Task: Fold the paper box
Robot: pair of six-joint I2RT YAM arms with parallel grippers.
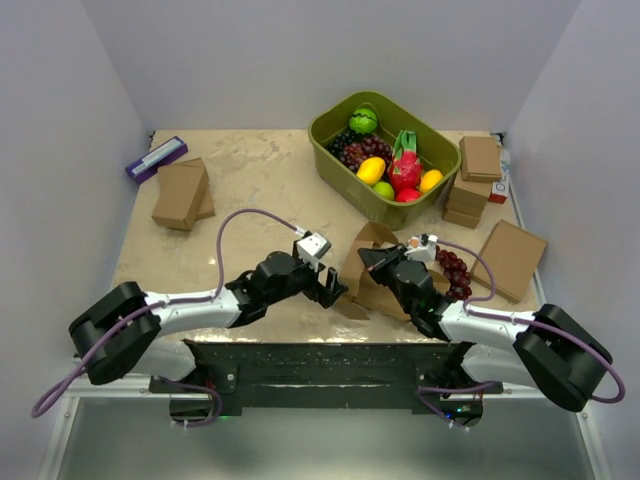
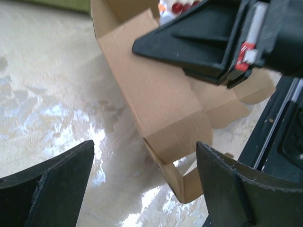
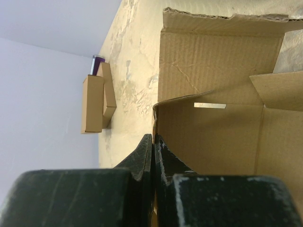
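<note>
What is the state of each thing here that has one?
box: half-folded, walls raised, top open.
left hand: open, holding nothing.
right hand: shut, it seems on a wall of the box.
bin: filled with fruit.

Tan, mottled bench (image 1: 260,190) filling the centre of the frame, soft glare patches on its surface, plain pale grey back wall (image 1: 330,50) across the top, matching left-hand wall (image 1: 60,150) and right-hand wall (image 1: 590,150) closing the sides, even diffuse light

left tool (image 1: 328,288) wide, right tool (image 3: 153,142) closed
</note>
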